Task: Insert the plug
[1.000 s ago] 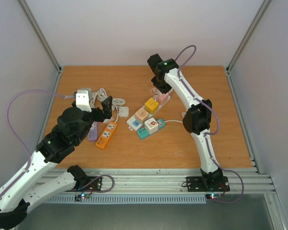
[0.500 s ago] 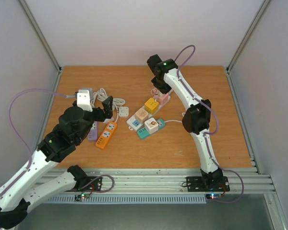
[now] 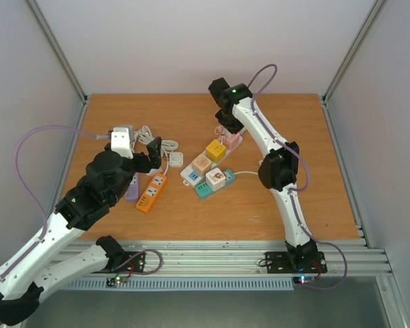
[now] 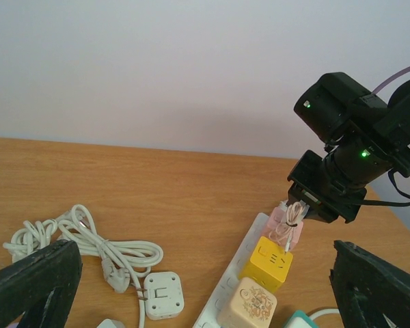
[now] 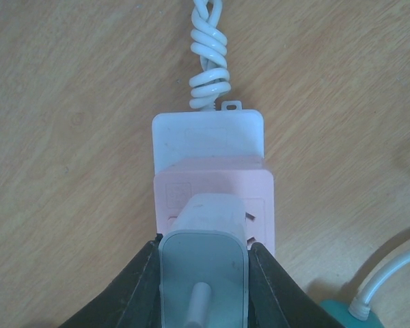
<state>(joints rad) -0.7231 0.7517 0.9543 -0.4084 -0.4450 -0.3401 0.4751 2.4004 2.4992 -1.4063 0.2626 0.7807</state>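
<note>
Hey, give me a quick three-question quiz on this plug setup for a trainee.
1. True or false: the left gripper is open and empty.
2. The right gripper holds the plug at which cube? A green, B pink, C blue.
3. Fill in: on the strip, the cube beside the pink one is ____.
Key: 1 true; 2 B; 3 yellow.

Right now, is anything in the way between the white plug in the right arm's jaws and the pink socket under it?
Nothing visible. The white plug held by the right gripper sits directly over the pink socket, apparently touching its face.
</note>
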